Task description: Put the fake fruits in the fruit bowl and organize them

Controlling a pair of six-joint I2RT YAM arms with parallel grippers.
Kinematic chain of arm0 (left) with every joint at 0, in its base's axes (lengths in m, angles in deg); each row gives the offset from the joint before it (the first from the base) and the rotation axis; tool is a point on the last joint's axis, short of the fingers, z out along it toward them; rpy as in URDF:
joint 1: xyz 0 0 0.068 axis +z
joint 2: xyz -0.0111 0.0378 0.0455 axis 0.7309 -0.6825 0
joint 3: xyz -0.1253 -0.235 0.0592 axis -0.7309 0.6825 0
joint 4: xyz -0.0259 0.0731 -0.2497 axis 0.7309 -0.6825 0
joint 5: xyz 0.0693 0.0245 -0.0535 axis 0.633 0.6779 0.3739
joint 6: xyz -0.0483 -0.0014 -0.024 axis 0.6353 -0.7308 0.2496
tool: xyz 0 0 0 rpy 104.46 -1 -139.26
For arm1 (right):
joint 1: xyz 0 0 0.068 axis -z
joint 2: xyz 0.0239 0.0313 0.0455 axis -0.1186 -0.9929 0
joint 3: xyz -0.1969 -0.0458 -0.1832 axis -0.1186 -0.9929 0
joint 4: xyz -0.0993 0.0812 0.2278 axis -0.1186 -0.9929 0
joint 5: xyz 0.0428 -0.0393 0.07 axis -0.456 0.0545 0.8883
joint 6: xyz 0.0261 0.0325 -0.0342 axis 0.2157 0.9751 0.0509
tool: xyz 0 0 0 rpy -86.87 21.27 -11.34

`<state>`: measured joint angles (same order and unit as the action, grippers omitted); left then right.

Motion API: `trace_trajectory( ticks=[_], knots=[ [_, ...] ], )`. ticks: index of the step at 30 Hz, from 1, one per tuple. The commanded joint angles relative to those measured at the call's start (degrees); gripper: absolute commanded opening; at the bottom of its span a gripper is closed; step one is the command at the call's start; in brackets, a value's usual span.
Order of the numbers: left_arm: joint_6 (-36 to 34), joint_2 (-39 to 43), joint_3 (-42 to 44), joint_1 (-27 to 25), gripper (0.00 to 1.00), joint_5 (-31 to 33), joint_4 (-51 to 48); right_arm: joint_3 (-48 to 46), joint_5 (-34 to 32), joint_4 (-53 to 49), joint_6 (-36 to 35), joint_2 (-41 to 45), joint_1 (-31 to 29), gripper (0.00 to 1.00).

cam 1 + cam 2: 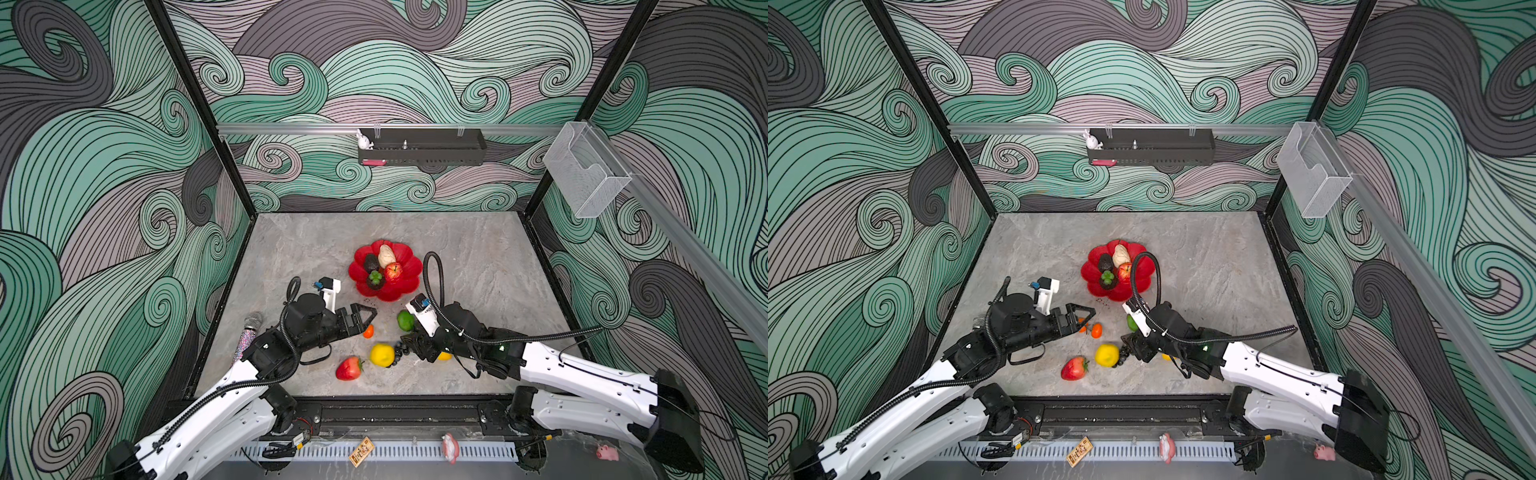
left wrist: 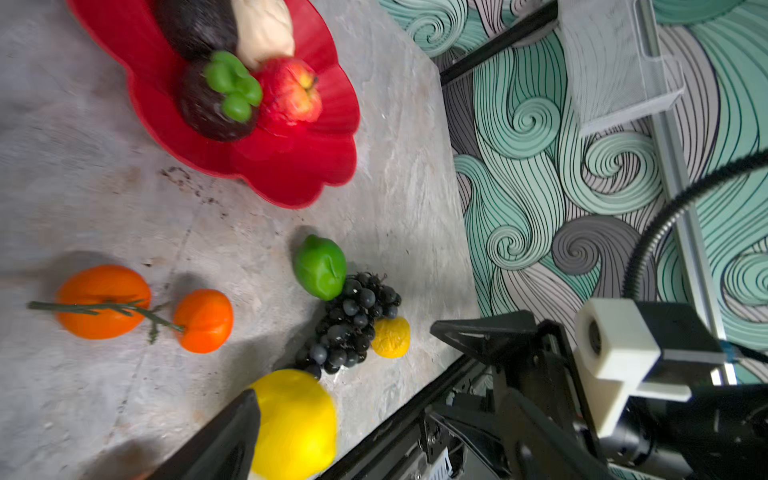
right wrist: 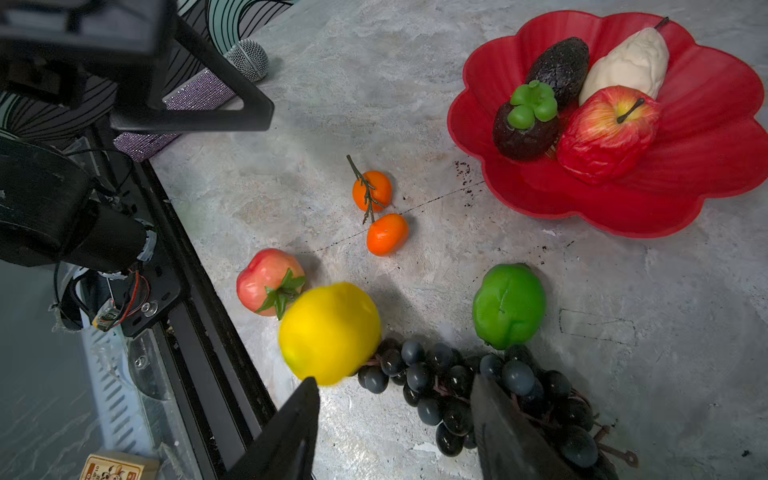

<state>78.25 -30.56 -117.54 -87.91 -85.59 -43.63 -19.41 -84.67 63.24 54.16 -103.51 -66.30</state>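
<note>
I see the fruit bowl [image 1: 390, 293] on the table [image 1: 478, 266] with four fruits bunched together in it: avocado [image 1: 371, 262], pear [image 1: 386, 254], apple [image 1: 393, 272] and mangosteen [image 1: 375, 280].

The rest lie outside the bowl, toward the arm bases. The lime [image 3: 509, 305] and two oranges [image 3: 372, 190] on one stem are nearer it. The grape bunch [image 3: 440, 374], the lemon [image 3: 328, 332] touching it and a strawberry [image 1: 348, 368] are farther off.

My left gripper [image 1: 368, 319] hangs near the bowl's rim, jaws wide apart and empty. My right gripper [image 3: 395, 380] has its jaws apart over the grape bunch.

Teal-and-grey swirl-patterned walls [image 1: 415, 62] (black frame posts [image 1: 201, 104] at the corners) around a grey marbled tabletop [image 1: 478, 257].
</note>
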Motion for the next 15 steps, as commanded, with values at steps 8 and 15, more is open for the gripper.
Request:
trace_trajectory(
  ticks=[8, 15],
  knots=[
    [4.39, -0.08, -0.05, -2.47, 0.88, 17.41, -15.27, -3.55, 4.54, 3.34, 8.26, -3.09, 0.0, 0.57],
    [0.22, 7.53, -0.61, -2.43, 0.87, 26.62, -22.98, -4.46, 0.44, 3.1, 15.34, -6.66, -8.44, 0.66]
  ],
)
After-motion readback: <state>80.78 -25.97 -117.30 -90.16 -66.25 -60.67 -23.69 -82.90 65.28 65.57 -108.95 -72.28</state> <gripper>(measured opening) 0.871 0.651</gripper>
